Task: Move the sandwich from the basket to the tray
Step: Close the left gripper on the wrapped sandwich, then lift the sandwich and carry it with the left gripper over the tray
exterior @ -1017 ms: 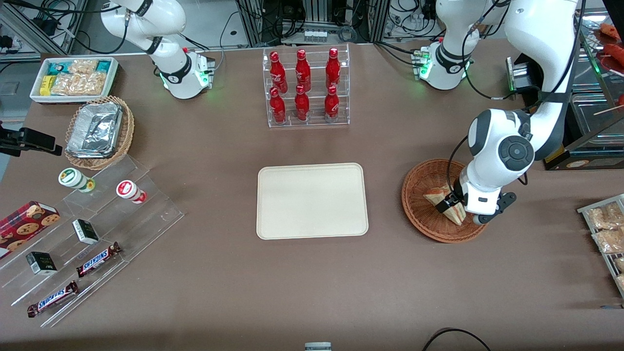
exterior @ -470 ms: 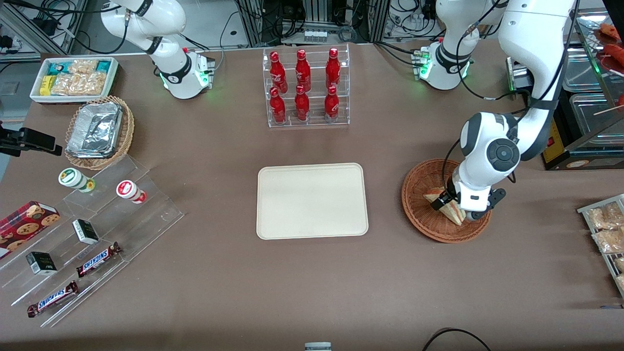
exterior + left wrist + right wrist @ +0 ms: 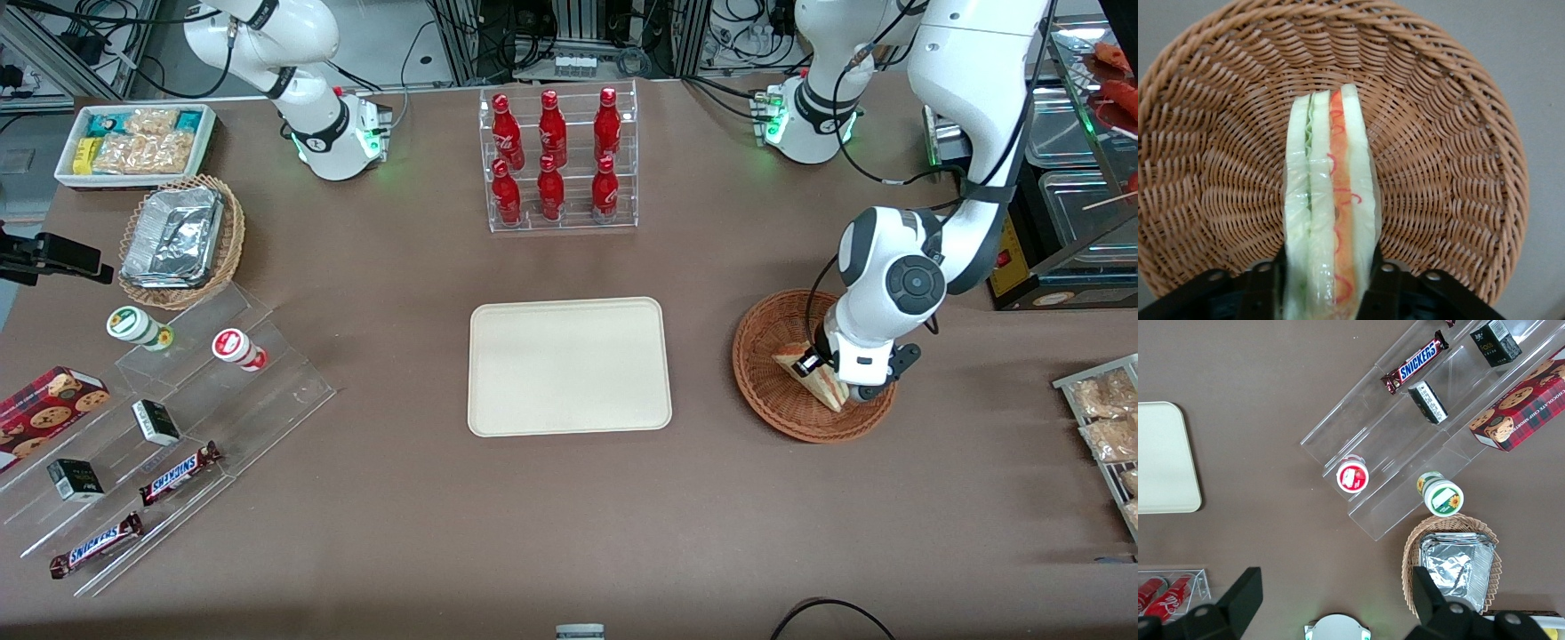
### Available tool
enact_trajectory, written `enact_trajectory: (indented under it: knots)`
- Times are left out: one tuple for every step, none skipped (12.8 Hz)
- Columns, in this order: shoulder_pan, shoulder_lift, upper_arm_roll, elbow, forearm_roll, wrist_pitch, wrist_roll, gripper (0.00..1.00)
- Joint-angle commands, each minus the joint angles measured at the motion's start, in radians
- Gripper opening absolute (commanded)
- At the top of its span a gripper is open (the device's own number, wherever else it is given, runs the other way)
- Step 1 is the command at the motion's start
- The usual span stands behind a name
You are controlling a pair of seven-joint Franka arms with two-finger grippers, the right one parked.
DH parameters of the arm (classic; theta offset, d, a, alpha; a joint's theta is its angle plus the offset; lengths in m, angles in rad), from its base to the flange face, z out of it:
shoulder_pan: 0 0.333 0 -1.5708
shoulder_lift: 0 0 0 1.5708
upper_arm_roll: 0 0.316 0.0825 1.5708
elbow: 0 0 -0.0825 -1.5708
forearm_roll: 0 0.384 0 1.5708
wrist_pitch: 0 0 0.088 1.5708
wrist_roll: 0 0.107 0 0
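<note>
Fingers (image 3: 1381,283) clamped on both faces of the sandwich (image 3: 1331,207), gripper (image 3: 822,372) down inside the basket (image 3: 760,342), wedge standing on edge against the weave. Tray (image 3: 569,366) lies bare at nine o'clock of the basket, open desk (image 3: 702,373) between them; bottle rack (image 3: 558,160) farther from the front camera

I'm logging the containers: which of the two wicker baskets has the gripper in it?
The reddish-brown basket toward the working arm's end, where the gripper is shut on the sandwich. The tan basket holds foil trays.
</note>
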Motion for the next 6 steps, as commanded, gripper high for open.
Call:
enact_trajectory:
  knots:
    - [-0.006, -0.068, 0.003, 0.069, 0.068, -0.165, -0.015, 0.0]
    - [-0.008, -0.081, -0.002, 0.138, 0.068, -0.246, -0.009, 0.0]
    - [-0.011, -0.079, -0.008, 0.213, 0.068, -0.315, -0.006, 0.0]
    - [-0.02, -0.07, -0.041, 0.304, 0.065, -0.368, -0.008, 0.0]
    - [-0.032, -0.046, -0.065, 0.38, 0.064, -0.389, -0.009, 0.0]
    - [-0.055, -0.023, -0.089, 0.447, 0.056, -0.403, -0.012, 0.0]
